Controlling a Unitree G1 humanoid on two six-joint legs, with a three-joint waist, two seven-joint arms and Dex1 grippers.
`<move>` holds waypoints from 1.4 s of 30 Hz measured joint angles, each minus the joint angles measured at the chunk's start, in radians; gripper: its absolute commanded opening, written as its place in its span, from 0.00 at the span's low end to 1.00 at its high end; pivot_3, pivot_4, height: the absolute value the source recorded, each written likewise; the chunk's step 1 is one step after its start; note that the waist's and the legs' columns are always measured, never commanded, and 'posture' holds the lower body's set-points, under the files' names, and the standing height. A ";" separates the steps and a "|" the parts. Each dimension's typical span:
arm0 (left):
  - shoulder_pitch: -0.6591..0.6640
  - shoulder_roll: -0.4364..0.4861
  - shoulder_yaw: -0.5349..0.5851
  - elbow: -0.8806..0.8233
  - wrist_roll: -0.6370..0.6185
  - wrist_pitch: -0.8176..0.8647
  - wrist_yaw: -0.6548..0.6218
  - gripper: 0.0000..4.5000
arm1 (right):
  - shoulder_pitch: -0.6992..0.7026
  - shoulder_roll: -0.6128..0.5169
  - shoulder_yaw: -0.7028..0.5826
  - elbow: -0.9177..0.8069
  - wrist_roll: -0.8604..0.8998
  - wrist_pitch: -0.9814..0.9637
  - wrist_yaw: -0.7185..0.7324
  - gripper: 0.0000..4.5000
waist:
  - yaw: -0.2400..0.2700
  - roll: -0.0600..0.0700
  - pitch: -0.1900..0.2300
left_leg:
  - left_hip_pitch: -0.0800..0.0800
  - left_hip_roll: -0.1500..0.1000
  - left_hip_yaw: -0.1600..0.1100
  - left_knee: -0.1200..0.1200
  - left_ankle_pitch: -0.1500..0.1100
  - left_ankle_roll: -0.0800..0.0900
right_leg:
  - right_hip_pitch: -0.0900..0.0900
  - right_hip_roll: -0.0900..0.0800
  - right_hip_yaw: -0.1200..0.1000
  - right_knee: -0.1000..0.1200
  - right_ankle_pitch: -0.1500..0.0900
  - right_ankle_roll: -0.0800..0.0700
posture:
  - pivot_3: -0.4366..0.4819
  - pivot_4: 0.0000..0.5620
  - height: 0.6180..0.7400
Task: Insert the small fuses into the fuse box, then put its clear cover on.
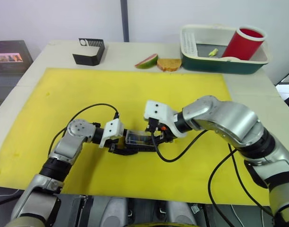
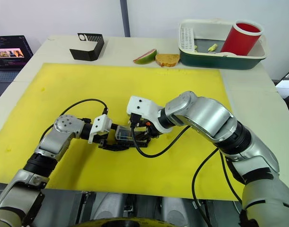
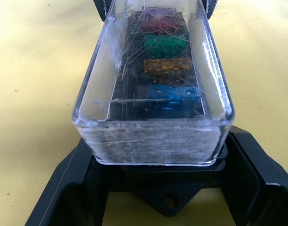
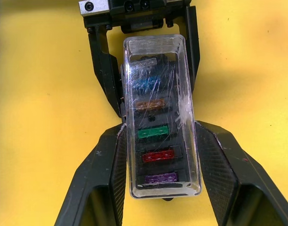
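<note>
Resting near the middle of the yellow mat [image 1: 182, 94], slightly toward its near edge, the fuse box [image 4: 159, 141] carries the clear cover [image 4: 160, 113] seated over its top. Through the cover the small fuses [image 4: 153, 133] stand in one row in their slots: grey, blue, amber, green, red and purple, counted from the left end effector's side toward the right end effector's.

The left end effector [image 1: 120, 147] meets the box from the robot's left. In the left wrist view its two black fingers [image 3: 73, 183] sit against the lower sides of the box base, pinching the fuse box, with the cover's end wall between and above them.

The right end effector [image 1: 154, 141] meets the box from the robot's right. In the right wrist view its fingers [image 4: 99, 179] flank the long sides of the covered box at the purple-fuse end; whether they press the cover or merely stand beside it cannot be told, though they sit very close on both sides.

Open mat surrounds the box on every side, with broad bare yellow toward the far edge and both lateral edges. Black cables [image 1: 88, 111] loop over the mat beside each wrist.

Beyond the mat's far edge, on the table [image 1: 248, 90], stand a black slotted stand [image 1: 89, 52], a fruit slice [image 1: 147, 61], a piece of bread [image 1: 169, 64] and a green basin [image 1: 220, 64] holding a red cup [image 1: 243, 43], all well apart from the box.
</note>
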 measured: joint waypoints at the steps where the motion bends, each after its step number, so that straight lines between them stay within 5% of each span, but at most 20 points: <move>1: 0.000 0.000 0.000 0.000 0.000 0.000 0.000 0.60 | 0.000 0.000 0.000 -0.001 0.000 0.000 0.000 0.38 | 0.000 0.000 0.000 | 0.000 0.000 0.000 0.000 0.000 0.000 | 0.000 0.000 0.000 0.000 0.000 0.000 | 0.48 0.27 1.00; 42: 0.000 -0.001 0.002 -0.014 -0.006 0.042 0.000 0.60 | 0.001 -0.038 0.050 -0.065 -0.068 -0.049 0.022 0.38 | 0.000 0.000 0.000 | 0.000 0.000 0.000 0.000 0.000 0.000 | 0.000 0.000 0.000 0.000 0.000 0.000 | 0.48 0.27 1.00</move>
